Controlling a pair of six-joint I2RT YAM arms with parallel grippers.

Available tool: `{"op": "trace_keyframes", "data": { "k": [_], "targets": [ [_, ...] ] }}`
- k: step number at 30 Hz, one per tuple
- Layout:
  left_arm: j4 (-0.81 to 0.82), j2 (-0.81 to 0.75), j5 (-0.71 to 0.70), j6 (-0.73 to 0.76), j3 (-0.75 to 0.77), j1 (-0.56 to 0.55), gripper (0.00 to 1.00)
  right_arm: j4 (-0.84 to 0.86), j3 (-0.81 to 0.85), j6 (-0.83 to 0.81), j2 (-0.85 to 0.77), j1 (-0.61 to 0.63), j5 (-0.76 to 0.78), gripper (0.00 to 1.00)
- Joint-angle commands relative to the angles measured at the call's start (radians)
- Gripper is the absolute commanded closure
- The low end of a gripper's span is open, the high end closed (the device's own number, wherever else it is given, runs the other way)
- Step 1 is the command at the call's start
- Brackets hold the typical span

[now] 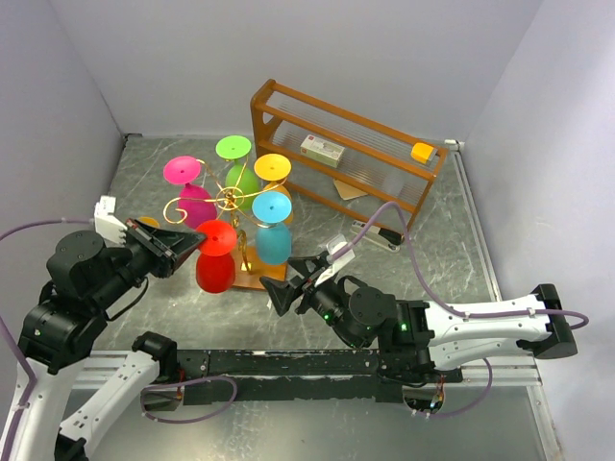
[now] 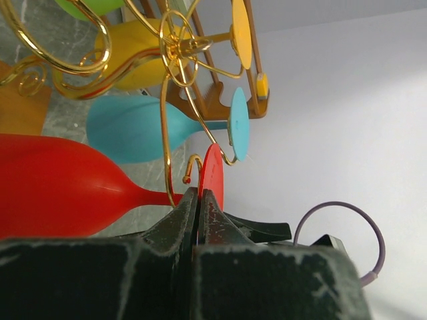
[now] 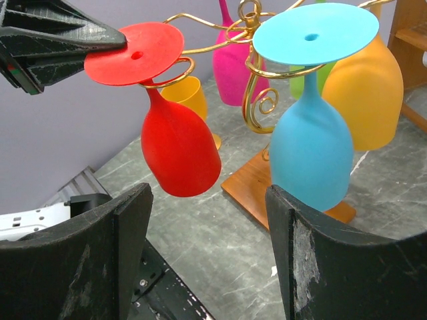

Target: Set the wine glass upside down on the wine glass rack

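Red wine glass (image 3: pixel 177 143) is hanging inverted on the rack (image 1: pixel 229 197); we are pinching its foot with the closed left end effector (image 2: pixel 199 197); right end effector (image 3: pixel 207 200) is gaping empty; we are judging a gentle release comes next.

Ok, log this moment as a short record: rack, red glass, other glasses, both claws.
rack: gold wire stand on a wooden base
red glass: upside down, stem in a rack curl
other glasses: blue, pink, green, yellow, hung bowl-down; another yellow one upright on the table
left claw: shut on the edge of the red glass's foot
right claw: open, empty, facing the rack
task state: glass hung, not yet released
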Motion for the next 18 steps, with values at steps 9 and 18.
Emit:
{"op": "trace_keyframes", "data": {
  "k": [9,18],
  "targets": [
    [0.104,0.056,0.094,0.026,-0.001,-0.003,0.93,0.017,-0.008,0.029,-0.018,0.004,0.039,0.32],
    [0.063,0.094,0.042,0.081,0.039,-0.003,0.69,0.004,-0.006,0.021,-0.028,0.004,0.028,0.32]
  ]
}}
